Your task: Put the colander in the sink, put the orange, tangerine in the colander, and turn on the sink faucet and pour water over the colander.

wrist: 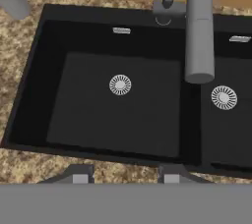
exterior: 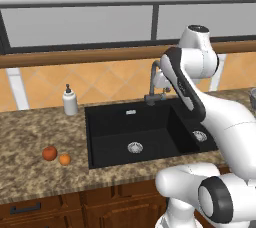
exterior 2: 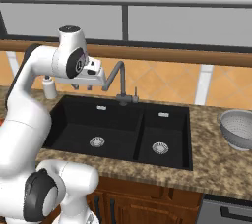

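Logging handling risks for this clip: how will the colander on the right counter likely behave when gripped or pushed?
The colander looks like rigid perforated metal, so probably stiff and light for its width. Its rounded bowl may rock or slide on the granite counter if pushed. The thin rim seems the likeliest pinch point.

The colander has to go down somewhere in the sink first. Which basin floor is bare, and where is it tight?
Both basins of the sink lie bare down to their drains. The larger one, toward the soap dispenser, offers the widest floor. It is tighter by the divider, where the sink faucet spout overhangs. The colander sits on the counter beyond the smaller basin.
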